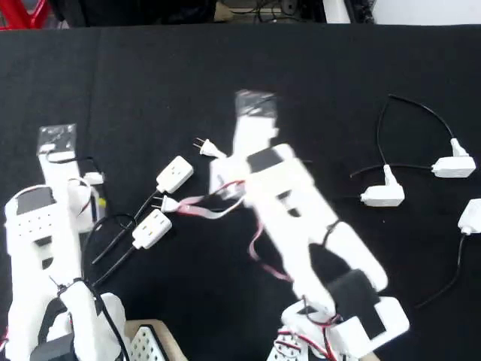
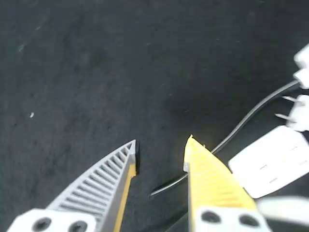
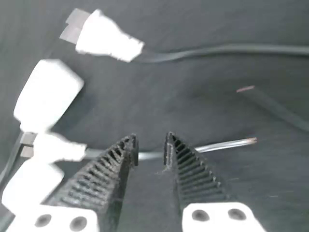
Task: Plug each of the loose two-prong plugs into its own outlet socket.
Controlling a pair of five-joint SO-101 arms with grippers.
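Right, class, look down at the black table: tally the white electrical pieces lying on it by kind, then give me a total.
Loose two-prong plugs: 2
Outlet sockets: 2
White cord-end blocks on the right, kind unclear: 3
Total: 7
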